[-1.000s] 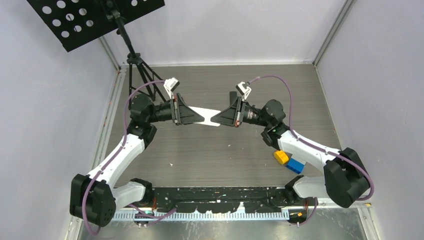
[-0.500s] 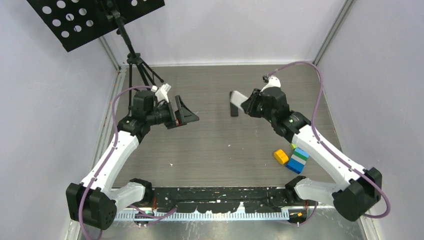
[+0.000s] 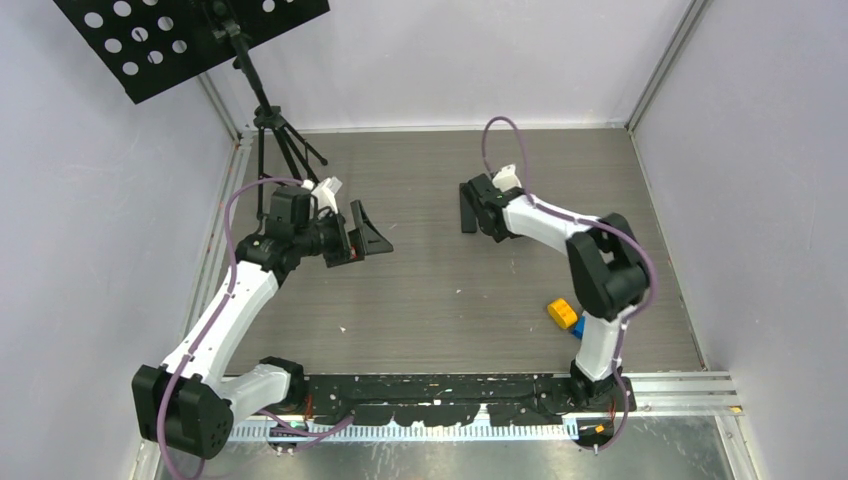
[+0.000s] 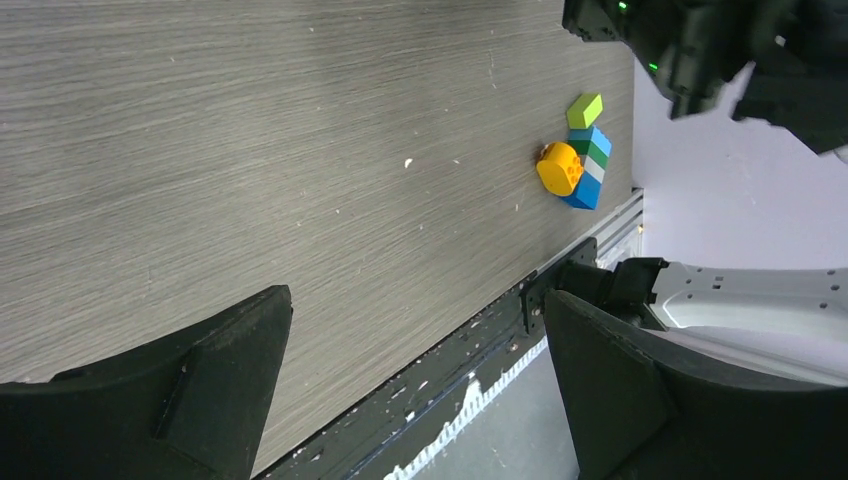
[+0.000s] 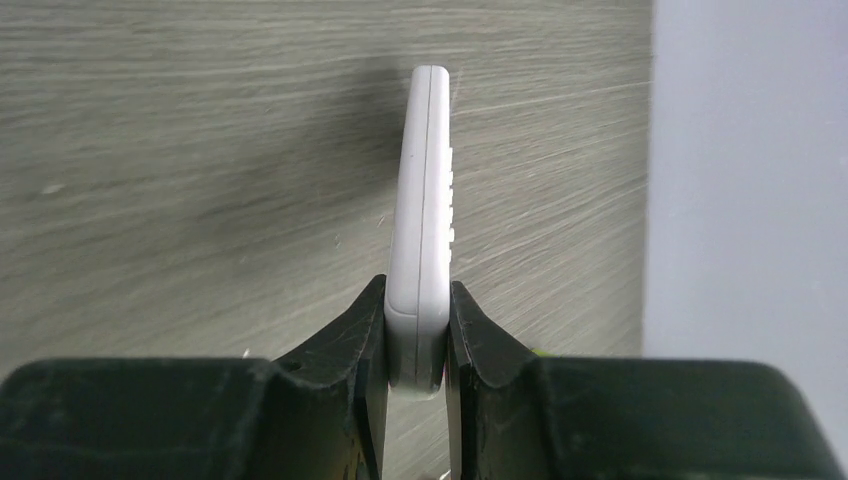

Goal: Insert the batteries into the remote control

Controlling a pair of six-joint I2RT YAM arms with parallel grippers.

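Clamping the white remote (image 5: 424, 180) by its near end, the right tool (image 5: 416, 295) is holding it edge-on, its fingers (image 5: 360, 330) pressing both flat faces and the button side facing right in the wrist view. Seen from overhead, this tool is sitting beyond the toy blocks (image 3: 565, 316) and to their left, well apart from them; whether the remote is touching the surface (image 3: 430, 300) I cannot tell. The left tool (image 3: 368, 232) is standing wide open with nothing in it, hovering farther to the left of the blocks. Its camera is showing the blocks as a cluster: an orange piece (image 4: 559, 168) is touching a blue, green and white stack (image 4: 592, 165), and a lime piece (image 4: 584, 110) is lying just beside that stack.
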